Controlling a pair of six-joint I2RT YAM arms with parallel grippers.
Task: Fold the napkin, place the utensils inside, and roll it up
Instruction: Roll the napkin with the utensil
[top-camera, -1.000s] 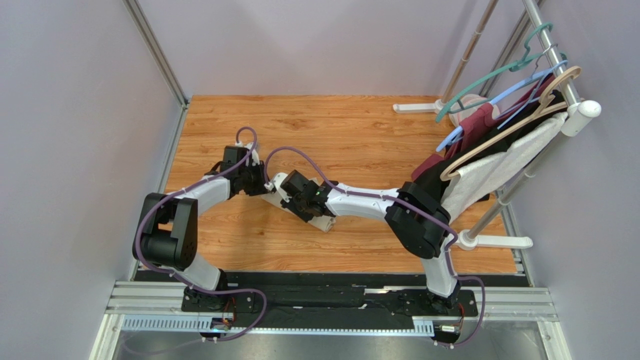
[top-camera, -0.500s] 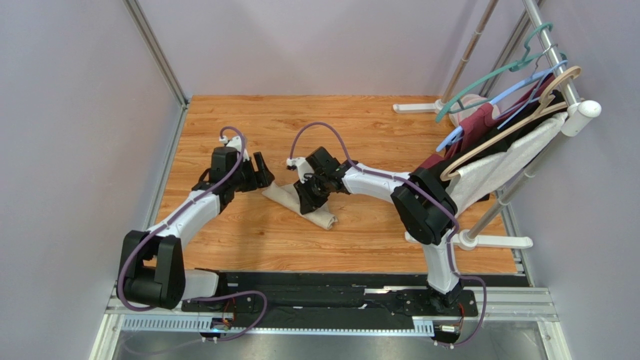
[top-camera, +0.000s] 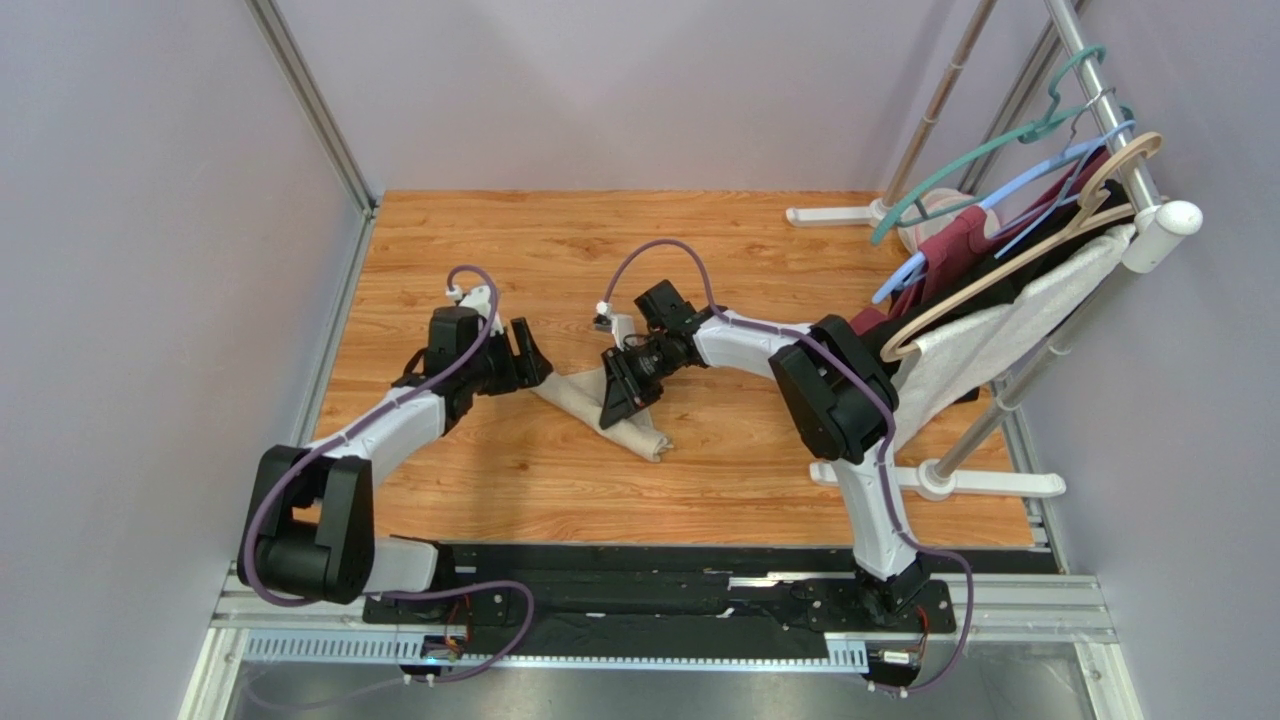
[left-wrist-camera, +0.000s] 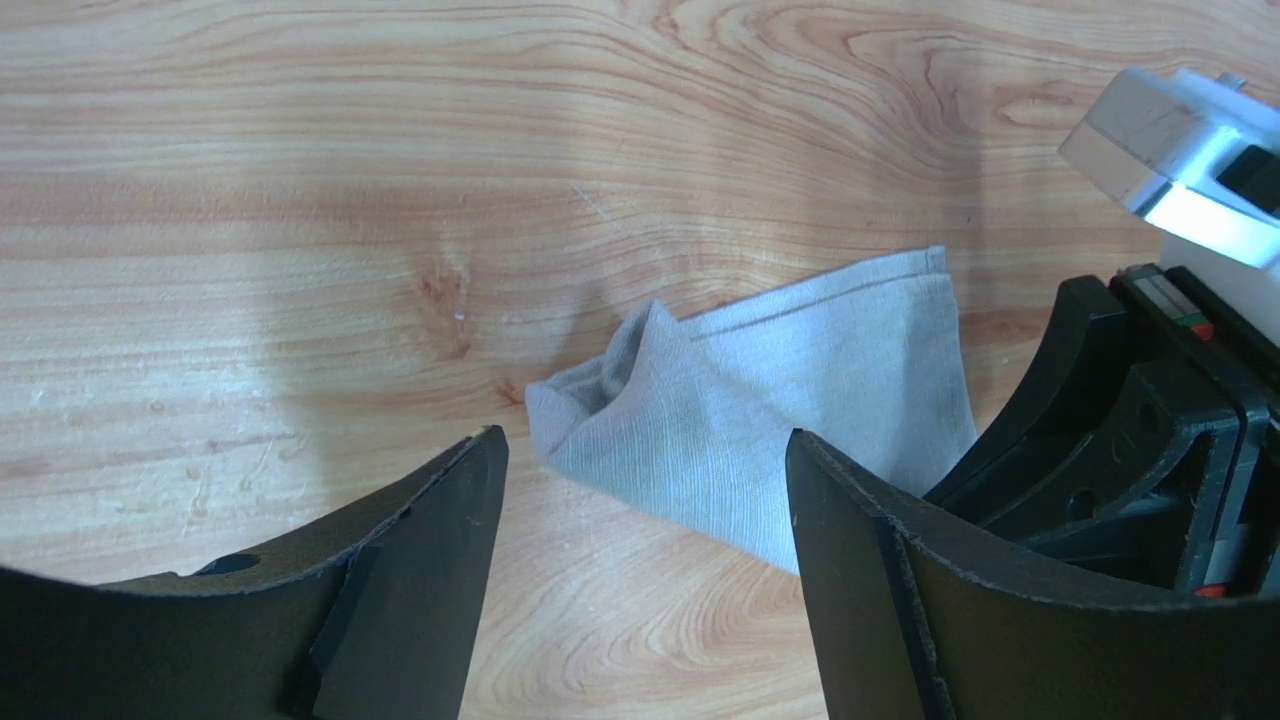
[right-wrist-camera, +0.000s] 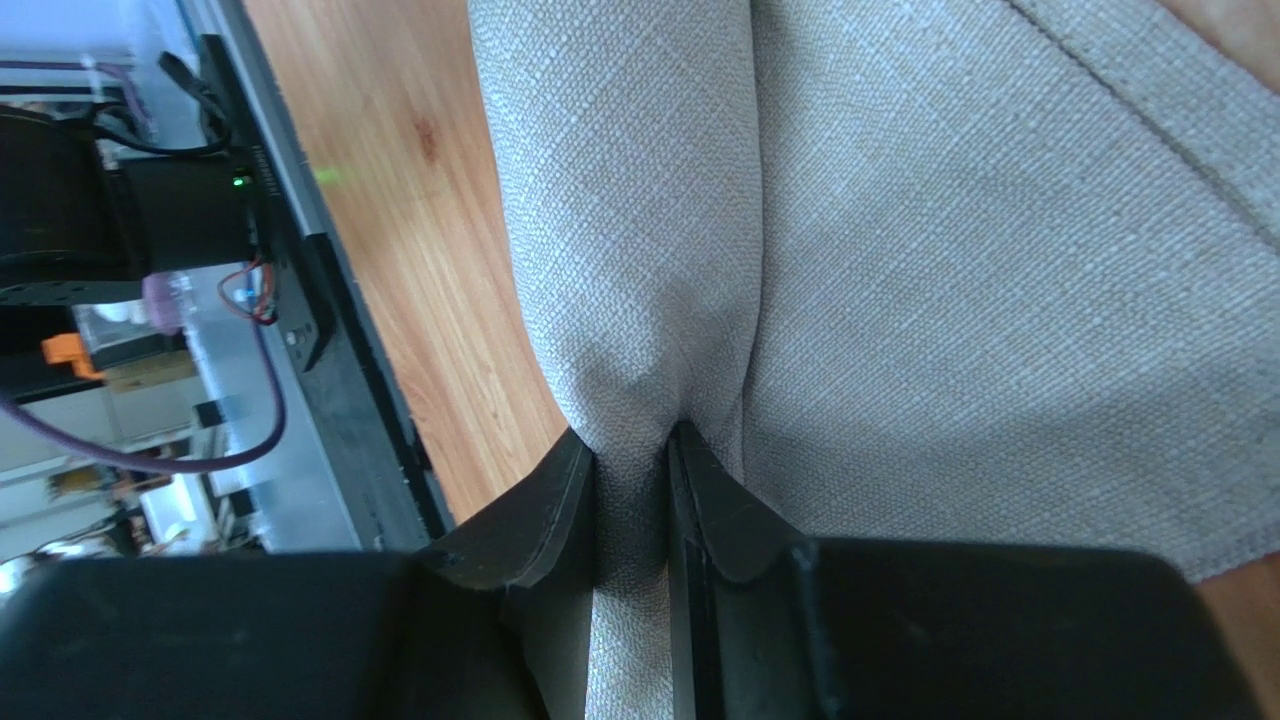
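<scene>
The beige napkin (top-camera: 577, 396) lies as a folded, bunched strip on the wooden table, running from centre left down to the right. It also shows in the left wrist view (left-wrist-camera: 781, 398) and the right wrist view (right-wrist-camera: 932, 225). My left gripper (top-camera: 529, 354) is open and empty, just left of the napkin's upper end, with the cloth corner ahead of its jaws (left-wrist-camera: 643, 450). My right gripper (top-camera: 621, 393) is shut on a raised fold of the napkin (right-wrist-camera: 631, 458). No utensils are in view.
A clothes rack (top-camera: 1104, 120) with hangers and white and maroon garments (top-camera: 962, 338) stands at the right. Its white feet (top-camera: 831, 216) (top-camera: 984, 483) rest on the table. Grey walls close in the left and back. The arm rail (top-camera: 661, 600) runs along the near edge.
My left gripper has drawn back to the left off the napkin and now stands open. My right wrist has turned while keeping hold of the cloth. The napkin is uncovered.
</scene>
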